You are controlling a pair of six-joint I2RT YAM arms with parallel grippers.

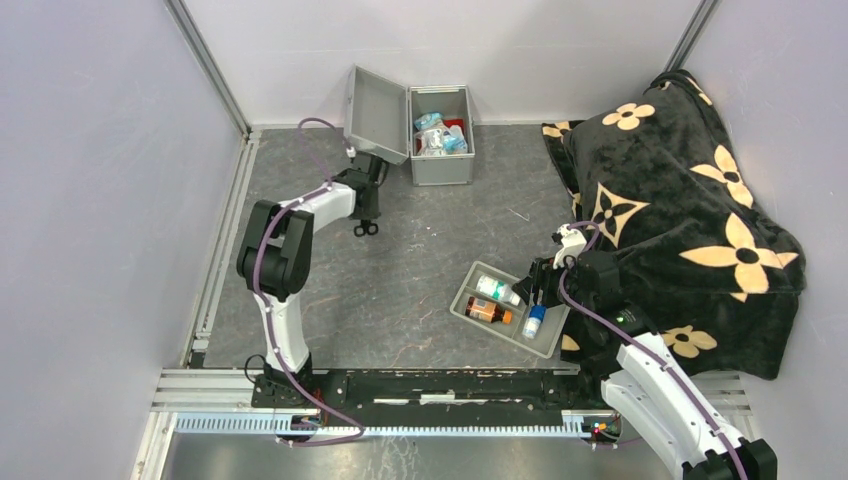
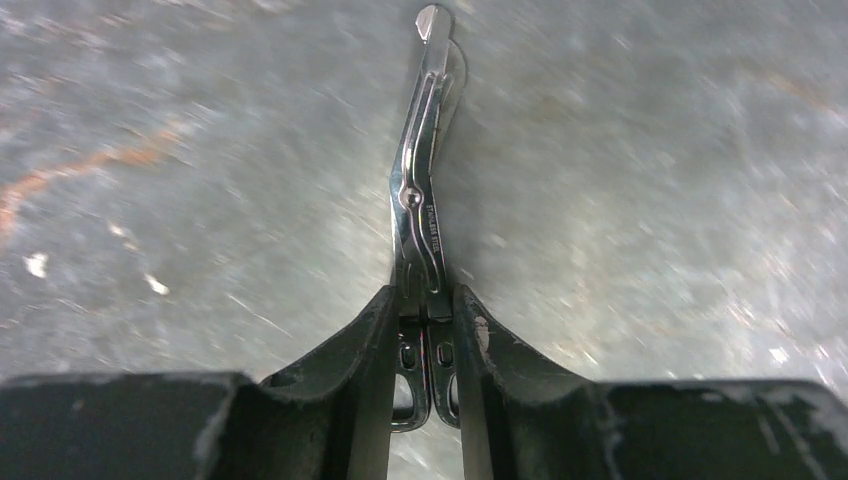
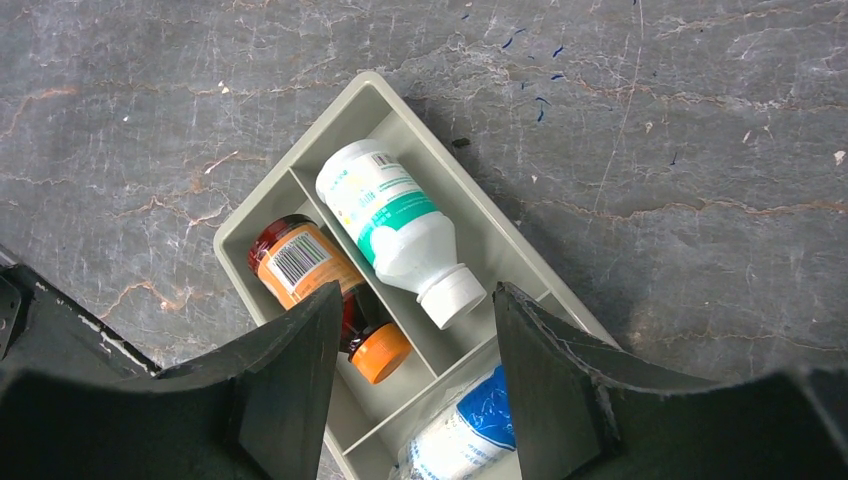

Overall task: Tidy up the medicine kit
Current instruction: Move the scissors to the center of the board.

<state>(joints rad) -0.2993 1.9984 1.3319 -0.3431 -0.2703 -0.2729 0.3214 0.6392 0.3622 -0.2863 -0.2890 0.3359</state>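
Grey tabletop (image 1: 400,300) | left pincer (image 2: 425,320) grips scissors (image 2: 420,200) near open medicine kit (image 1: 440,168) | right pincer (image 3: 415,300) wide over tray (image 3: 475,235)

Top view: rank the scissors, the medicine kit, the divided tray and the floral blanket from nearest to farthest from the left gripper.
1. The scissors: between the fingers of the left gripper.
2. The medicine kit: just beyond it by the back wall, lid open.
3. The divided tray: off to its right, under the right arm.
4. The floral blanket: far right side.
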